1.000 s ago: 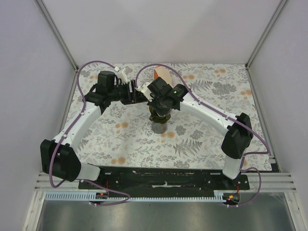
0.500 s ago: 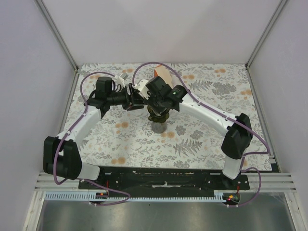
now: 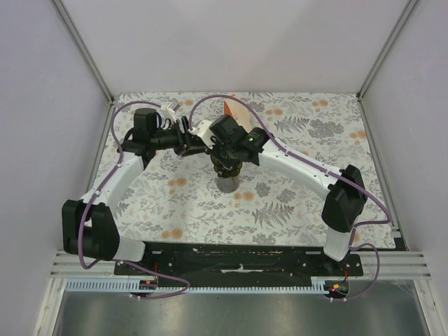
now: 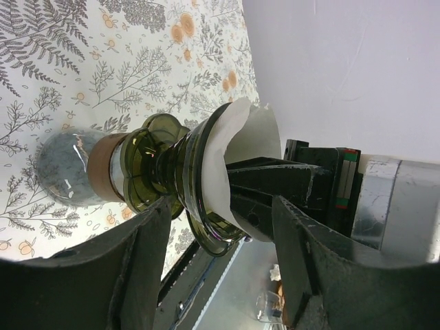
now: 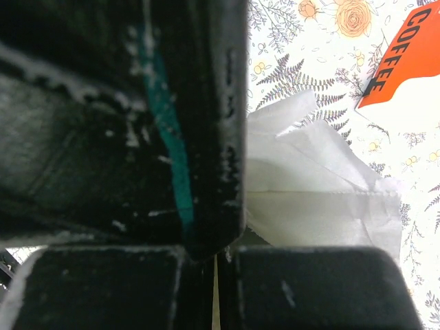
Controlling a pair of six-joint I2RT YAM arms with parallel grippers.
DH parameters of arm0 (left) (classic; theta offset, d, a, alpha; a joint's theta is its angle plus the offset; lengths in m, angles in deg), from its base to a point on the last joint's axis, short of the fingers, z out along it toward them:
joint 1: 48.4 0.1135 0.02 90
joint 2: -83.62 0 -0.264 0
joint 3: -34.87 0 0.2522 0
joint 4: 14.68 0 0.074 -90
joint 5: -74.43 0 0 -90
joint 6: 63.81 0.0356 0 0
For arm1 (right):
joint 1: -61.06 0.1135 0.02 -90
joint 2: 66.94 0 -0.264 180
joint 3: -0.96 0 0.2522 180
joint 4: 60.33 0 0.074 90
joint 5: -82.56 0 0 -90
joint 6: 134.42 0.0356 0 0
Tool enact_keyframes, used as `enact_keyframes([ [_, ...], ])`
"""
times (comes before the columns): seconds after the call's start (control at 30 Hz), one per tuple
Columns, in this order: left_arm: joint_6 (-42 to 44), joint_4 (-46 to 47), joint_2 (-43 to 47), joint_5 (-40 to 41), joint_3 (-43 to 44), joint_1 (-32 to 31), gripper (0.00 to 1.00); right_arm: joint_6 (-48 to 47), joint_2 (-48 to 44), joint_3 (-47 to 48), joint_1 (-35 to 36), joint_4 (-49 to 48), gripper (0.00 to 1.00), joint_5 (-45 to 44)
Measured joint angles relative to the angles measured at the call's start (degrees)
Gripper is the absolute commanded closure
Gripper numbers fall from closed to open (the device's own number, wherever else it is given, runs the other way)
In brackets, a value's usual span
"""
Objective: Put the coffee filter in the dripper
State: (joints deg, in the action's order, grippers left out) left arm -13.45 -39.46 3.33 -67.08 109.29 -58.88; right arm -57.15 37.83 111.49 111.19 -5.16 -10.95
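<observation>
The left gripper [image 4: 221, 210] stands with its fingers well apart, holding nothing, the dripper [image 4: 148, 172] in the gap beyond them; contact cannot be told. The dripper stands mid-table, and the coffee filter [image 4: 258, 134] sits in its mouth, its rounded edge above the rim. The right gripper [image 4: 239, 184] is pressed together on the filter's paper. Since a second ago, the left forearm has swung left and the right gripper has edged left. The orange-and-cream pack [image 5: 412, 62], at the back near the middle, reads "COFFEE".
</observation>
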Motion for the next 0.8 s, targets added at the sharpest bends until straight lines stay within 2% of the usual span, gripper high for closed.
enact_keyframes([
  [0.13, 0.0, -0.3, 0.0, 0.2, 0.1, 0.0, 0.36, -0.3, 0.0, 0.0, 0.0, -0.1, 1.0, 0.2],
  [0.33, 2.0, -3.1, 0.0, 2.7, 0.2, -2.0, 0.53, -0.5, 0.0, 0.0, 0.0, 0.0, 1.0, 1.1],
  [0.53, 5.3, -6.9, 0.0, 5.7, 0.7, -3.4, 0.58, -0.5, 0.0, 0.0, 0.0, 0.2, 1.0, 1.9],
  [0.8, 7.1, -8.7, 0.0, 7.1, 1.2, -3.4, 0.6, -1.9, -1.8, 0.0, -0.1, 0.2, 0.85, 2.5],
])
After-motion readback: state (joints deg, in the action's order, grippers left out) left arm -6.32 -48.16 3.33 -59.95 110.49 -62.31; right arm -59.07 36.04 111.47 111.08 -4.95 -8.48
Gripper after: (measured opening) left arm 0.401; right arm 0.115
